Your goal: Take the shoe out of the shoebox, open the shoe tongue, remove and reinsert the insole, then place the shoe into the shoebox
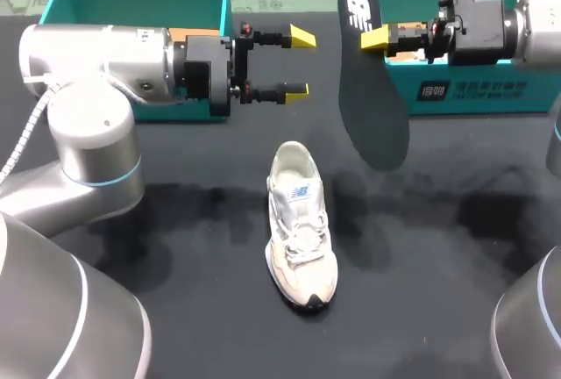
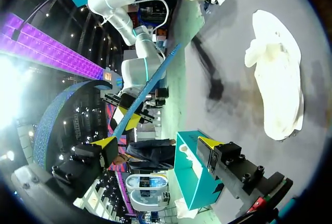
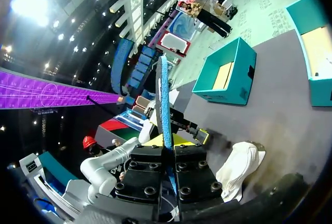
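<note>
A white sneaker (image 1: 300, 225) lies on the black table, toe toward the front edge. Up at the back right, my right gripper (image 1: 377, 39) is shut on the top edge of the black insole (image 1: 374, 98), which hangs in the air above the table. In the right wrist view the insole (image 3: 164, 94) stands edge-on between the right gripper (image 3: 165, 141), with the sneaker (image 3: 238, 169) below and beside it. My left gripper (image 1: 298, 64) hovers open and empty left of the insole, behind the sneaker. In the left wrist view the left gripper (image 2: 155, 143) is spread wide, the sneaker (image 2: 277, 79) off to one side.
An open teal shoebox (image 1: 131, 2) stands at the back left behind my left arm. A second teal box part (image 1: 473, 89) sits at the back right under my right arm. Black tabletop surrounds the sneaker on both sides.
</note>
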Controlling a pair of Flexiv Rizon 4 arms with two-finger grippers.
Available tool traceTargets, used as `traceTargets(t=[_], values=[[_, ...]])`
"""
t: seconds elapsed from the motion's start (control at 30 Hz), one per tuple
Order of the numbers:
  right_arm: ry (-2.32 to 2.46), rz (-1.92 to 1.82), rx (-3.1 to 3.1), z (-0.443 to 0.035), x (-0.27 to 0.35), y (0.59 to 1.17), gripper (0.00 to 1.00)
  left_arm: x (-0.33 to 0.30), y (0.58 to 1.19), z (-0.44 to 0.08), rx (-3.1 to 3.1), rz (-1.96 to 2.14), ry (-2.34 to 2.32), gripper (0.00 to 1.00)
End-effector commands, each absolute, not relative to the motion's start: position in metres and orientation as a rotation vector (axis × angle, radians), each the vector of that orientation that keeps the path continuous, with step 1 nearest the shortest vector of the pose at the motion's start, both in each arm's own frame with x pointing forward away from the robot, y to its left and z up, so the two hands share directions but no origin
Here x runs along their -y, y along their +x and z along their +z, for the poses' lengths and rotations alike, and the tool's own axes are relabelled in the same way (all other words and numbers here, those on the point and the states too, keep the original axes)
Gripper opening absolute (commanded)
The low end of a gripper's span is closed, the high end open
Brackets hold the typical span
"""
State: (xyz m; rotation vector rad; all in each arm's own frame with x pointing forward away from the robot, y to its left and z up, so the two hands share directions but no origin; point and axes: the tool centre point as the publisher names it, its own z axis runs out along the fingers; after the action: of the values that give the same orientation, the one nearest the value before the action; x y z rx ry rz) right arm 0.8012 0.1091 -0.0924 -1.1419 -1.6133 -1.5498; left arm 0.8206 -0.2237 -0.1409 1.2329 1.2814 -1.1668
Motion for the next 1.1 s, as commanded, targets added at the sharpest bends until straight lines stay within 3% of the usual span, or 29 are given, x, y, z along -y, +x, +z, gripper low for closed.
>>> traceTargets(t=[0.03, 0.43, 0.7, 1.1], values=[[-1.168, -1.513, 1.554, -0.103, -0.117, 0.817, 0.00, 0.230, 0.820, -0.142, -1.270, -1.166, 1.226, 1.00], [-1.290, -1.339, 1.357, -0.141, -0.124, 0.845, 0.00, 0.239, 0.813, -0.141, -1.219, -1.147, 1.260, 1.00], [-1.312, -1.285, 1.271, -0.146, -0.128, 0.853, 0.00, 0.254, 0.815, -0.148, -1.225, -1.145, 1.276, 0.87], [-1.326, -1.273, 1.243, -0.148, -0.134, 0.854, 0.00, 0.264, 0.825, -0.159, -1.238, -1.131, 1.282, 0.76]])
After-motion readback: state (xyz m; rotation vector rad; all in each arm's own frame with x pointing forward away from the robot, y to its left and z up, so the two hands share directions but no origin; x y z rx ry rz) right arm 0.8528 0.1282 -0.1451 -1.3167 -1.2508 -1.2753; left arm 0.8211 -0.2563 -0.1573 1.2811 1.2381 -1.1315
